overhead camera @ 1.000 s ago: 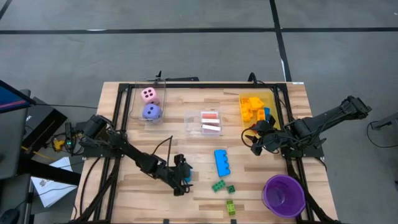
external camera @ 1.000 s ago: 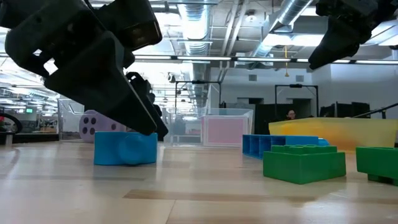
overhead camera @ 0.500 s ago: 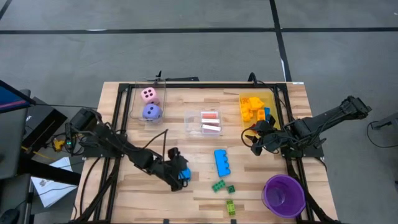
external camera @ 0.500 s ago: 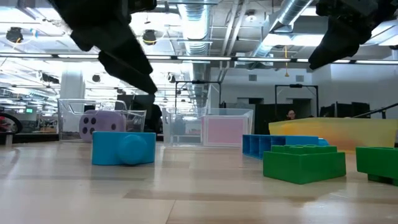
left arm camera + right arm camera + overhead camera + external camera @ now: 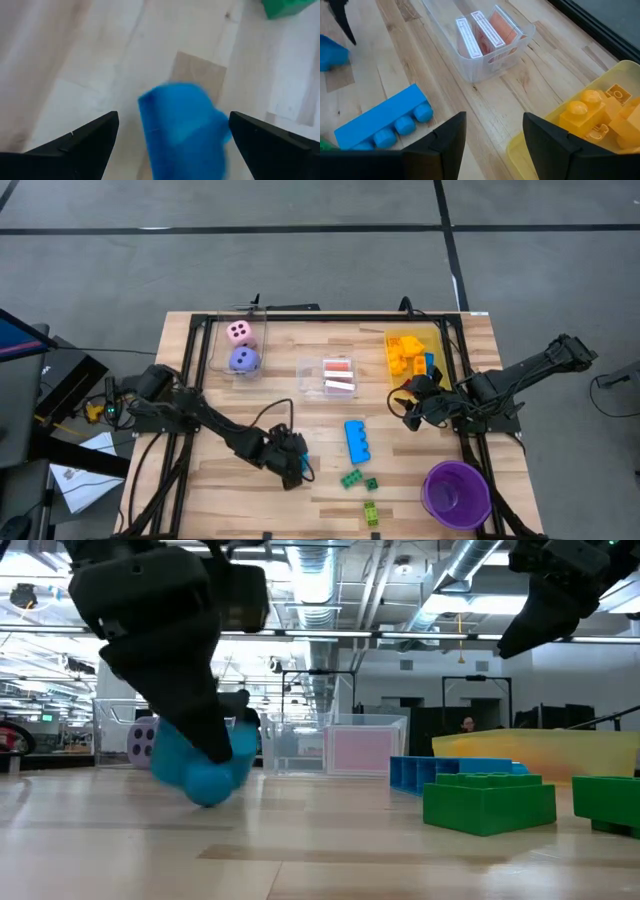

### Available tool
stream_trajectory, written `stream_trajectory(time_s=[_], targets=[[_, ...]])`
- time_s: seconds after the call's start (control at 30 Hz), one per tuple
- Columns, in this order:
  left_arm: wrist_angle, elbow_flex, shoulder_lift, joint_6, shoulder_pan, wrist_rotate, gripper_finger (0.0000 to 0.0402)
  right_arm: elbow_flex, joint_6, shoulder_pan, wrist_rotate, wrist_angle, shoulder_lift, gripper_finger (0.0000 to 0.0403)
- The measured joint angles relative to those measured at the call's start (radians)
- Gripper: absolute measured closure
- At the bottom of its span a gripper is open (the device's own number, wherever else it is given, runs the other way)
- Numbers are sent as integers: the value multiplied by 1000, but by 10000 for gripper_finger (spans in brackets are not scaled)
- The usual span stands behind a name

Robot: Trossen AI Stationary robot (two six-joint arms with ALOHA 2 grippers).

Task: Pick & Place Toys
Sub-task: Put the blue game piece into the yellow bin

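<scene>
The high view showed the left gripper (image 5: 296, 464) low over the wooden table (image 5: 200, 500), toward its front edge and somewhat left of the middle, with a small light-blue brick (image 5: 301, 463) under its tip; its two fingers stood wide apart on either side of that brick, as the left wrist view made clear, so the brick (image 5: 182, 127) was bracketed but, by my judgement, not yet clamped; the fingers were probably spread so to take the brick across its width. In the low view the brick (image 5: 203, 766) was tilted, a round stud showing at its bottom, toward the camera and down at the table, so its long axis leaned rather than lay flat; whether a finger touched it I could not tell. The right gripper (image 5: 410, 405) waited above the table near the right edge, just beside the yellow see-through bin (image 5: 440, 340) that already held yellow bricks (image 5: 405, 352); its fingers were partly apart and held nothing. A longer blue brick (image 5: 357, 441) lay near the table's middle, its long axis running from back to front.
</scene>
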Motion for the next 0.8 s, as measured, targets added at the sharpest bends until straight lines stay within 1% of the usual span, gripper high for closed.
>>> stream_trajectory(time_s=[0.13,0.33,0.43,0.57,0.8], targets=[[2,6,39,-7,-2,29,28,0,0,0,-2,0,0,214],[2,7,57,9,-3,28,28,0,0,0,-2,0,0,214],[2,7,56,30,-3,7,28,0,0,0,-2,1,0,214],[18,7,53,127,-3,-18,28,0,0,0,-2,2,0,214],[31,7,53,396,-3,-24,28,0,0,0,-3,2,0,214]])
